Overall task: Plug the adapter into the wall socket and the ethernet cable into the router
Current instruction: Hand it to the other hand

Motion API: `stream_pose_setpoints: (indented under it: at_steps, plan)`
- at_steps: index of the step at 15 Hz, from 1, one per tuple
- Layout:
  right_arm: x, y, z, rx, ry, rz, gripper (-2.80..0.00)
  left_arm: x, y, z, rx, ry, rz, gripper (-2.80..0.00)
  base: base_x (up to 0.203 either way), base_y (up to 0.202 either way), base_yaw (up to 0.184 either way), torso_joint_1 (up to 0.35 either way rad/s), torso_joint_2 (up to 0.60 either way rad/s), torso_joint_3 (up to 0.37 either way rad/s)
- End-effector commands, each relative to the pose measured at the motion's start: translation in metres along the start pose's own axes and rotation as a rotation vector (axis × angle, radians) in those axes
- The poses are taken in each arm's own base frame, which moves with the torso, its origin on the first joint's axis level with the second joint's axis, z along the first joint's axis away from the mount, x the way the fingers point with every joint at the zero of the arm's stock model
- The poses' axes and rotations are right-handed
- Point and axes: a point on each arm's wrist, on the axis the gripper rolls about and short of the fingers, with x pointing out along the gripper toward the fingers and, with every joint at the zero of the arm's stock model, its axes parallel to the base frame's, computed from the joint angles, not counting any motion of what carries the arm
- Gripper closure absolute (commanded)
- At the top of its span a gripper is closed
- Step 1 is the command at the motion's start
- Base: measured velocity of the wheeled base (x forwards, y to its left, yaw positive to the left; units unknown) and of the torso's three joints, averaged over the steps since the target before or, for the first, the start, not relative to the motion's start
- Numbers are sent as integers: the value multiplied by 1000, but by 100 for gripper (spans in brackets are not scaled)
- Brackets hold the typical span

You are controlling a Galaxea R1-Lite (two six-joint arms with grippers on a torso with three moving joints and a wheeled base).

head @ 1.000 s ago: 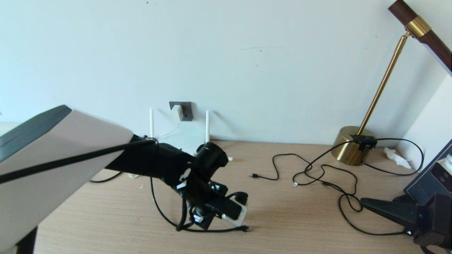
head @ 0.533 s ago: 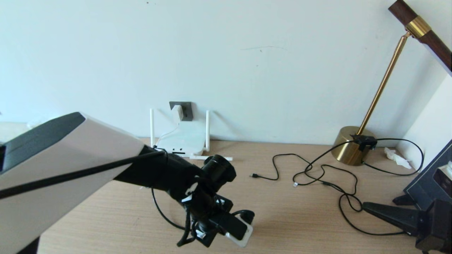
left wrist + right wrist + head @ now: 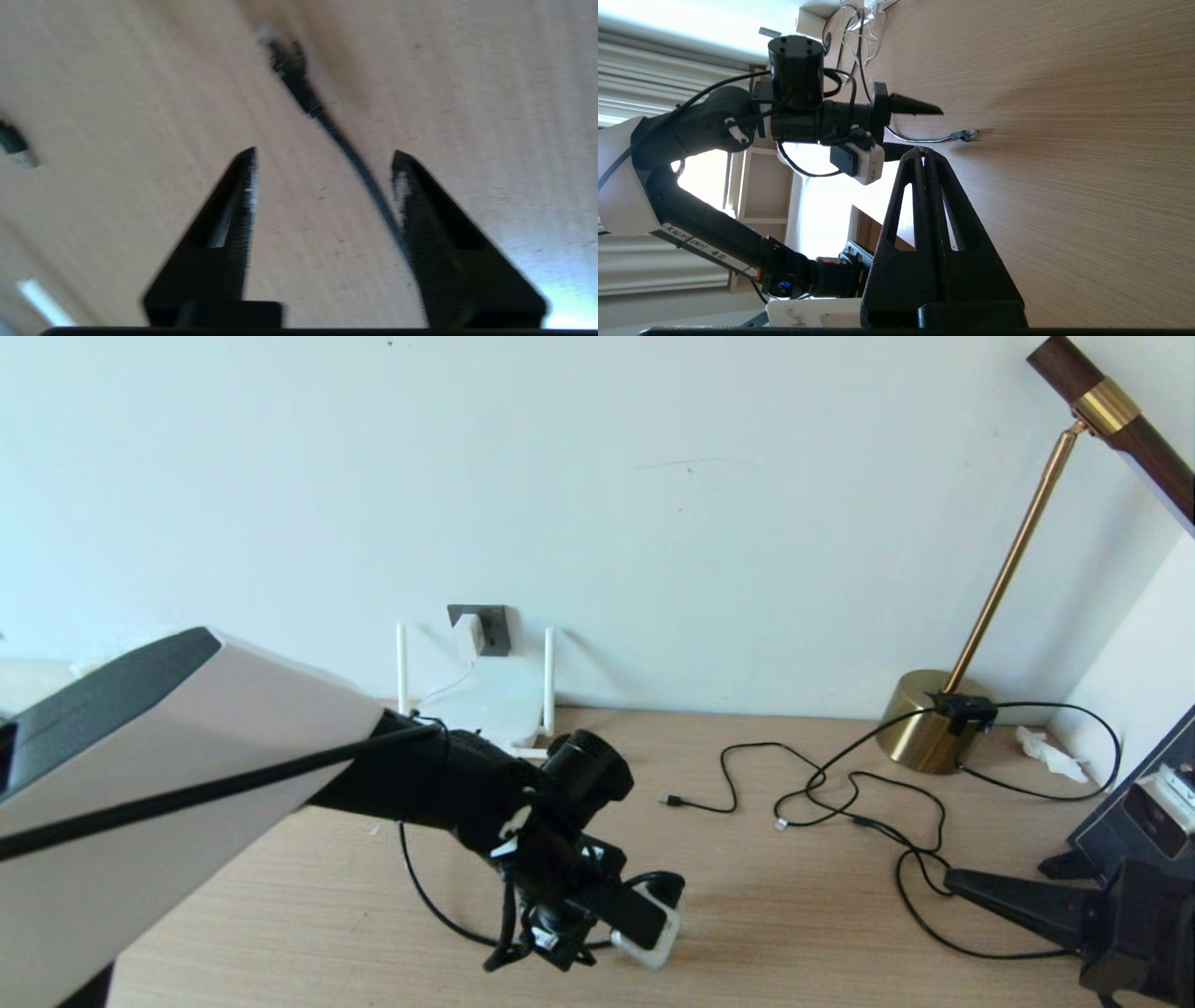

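Left gripper [image 3: 322,186] spread open over ethernet cable [image 3: 327,126], holding nothing; right gripper [image 3: 923,150] clenched empty at four o'clock. Probably light, floppy cord: best pinched just behind stiff plug, toward twelve o'clock

A light wood-grain counter [image 3: 766,933] runs up to the wall, and the router [image 3: 485,702] lies flat on it at the back, against that wall. To the right of the router, a brass lamp base [image 3: 924,721] stands at the back edge, thin black cords [image 3: 840,803] snake loosely over the wood between the two, and a crumpled white scrap [image 3: 1050,752] lies just beyond the lamp. In front of the router, the ethernet cable [image 3: 322,116] rests on the surface, plug end free.
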Motion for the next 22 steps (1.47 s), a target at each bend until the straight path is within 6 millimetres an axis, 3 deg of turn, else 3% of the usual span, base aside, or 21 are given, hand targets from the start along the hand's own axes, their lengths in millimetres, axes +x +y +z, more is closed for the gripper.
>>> stream_pose_setpoints:
  at_steps: [1, 4, 7, 10, 17, 18, 22]
  plan:
    - [1, 0, 0, 7, 5, 3, 0, 1, 5, -2, 1, 13, -6, -280, 0, 0, 0, 0, 0, 0]
    - [-4, 4, -1, -8, -19, 15, 0, 0, 12, -4, -61, 45, -48, -280, 0, 0, 0, 0, 0, 0]
    - [-12, 9, -2, -27, -49, 28, 0, 14, 18, -6, -85, 47, -56, -280, 0, 0, 0, 0, 0, 0]
    - [-11, 7, -3, -20, -43, 23, 0, 23, 15, -7, -182, 52, -86, -280, 0, 0, 0, 0, 0, 0]
    - [-12, 2, -4, -4, -44, 3, 0, 23, 12, -7, -195, 61, -133, -280, 0, 0, 0, 0, 0, 0]
    - [-12, 2, -4, -4, -45, 2, 0, 23, 11, -7, -195, 61, -135, 0, 0, 0, 0, 0, 0, 0]
    - [-12, 1, -5, 1, -45, -3, 0, 28, 10, -8, -200, 64, -148, 0, 0, 0, 0, 0, 0, 0]
